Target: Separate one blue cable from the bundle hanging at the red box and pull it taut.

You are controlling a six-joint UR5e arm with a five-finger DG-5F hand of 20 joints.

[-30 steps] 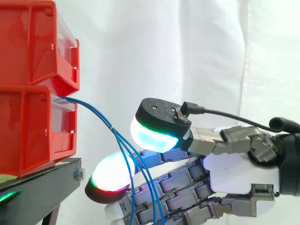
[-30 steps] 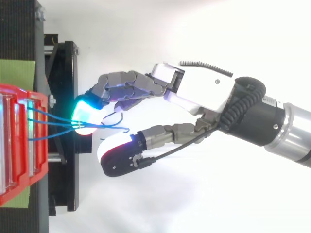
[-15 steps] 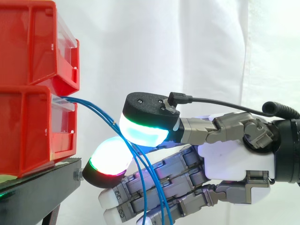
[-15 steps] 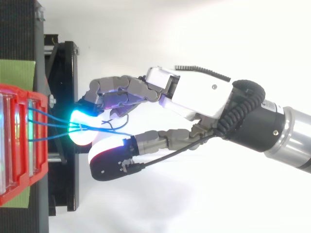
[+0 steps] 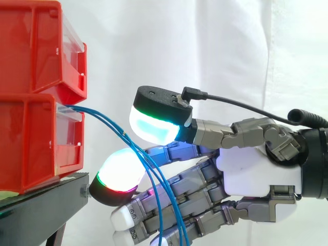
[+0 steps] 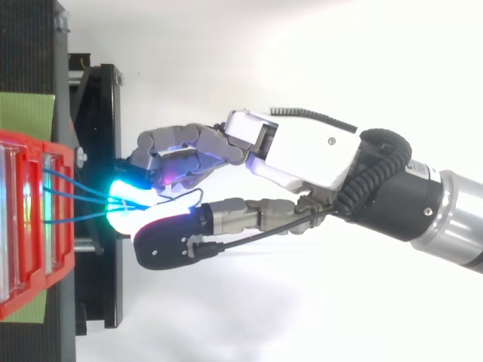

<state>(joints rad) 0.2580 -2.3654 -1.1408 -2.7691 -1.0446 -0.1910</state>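
Thumb has swung in over the blue cables (image 5: pixel 115 128); hand (image 5: pixel 256 174) half-open, pinching nothing. At the red box (image 5: pixel 31 143), 3 cables separated, 0 taut.

The robot hand (image 5: pixel 256 177) has a smooth white shell over its palm and grey, segmented metal fingers (image 5: pixel 195 197). Its fingertips (image 5: pixel 122 169) are thick rounded pads backed by black caps. The pad at 12 o'clock glows cyan with a green edge, and the one toward 9 o'clock glows white with a red-magenta rim. At 3 o'clock in the top view, a black wrist (image 6: pixel 392 200) joins a silver cylinder (image 6: pixel 460 230).
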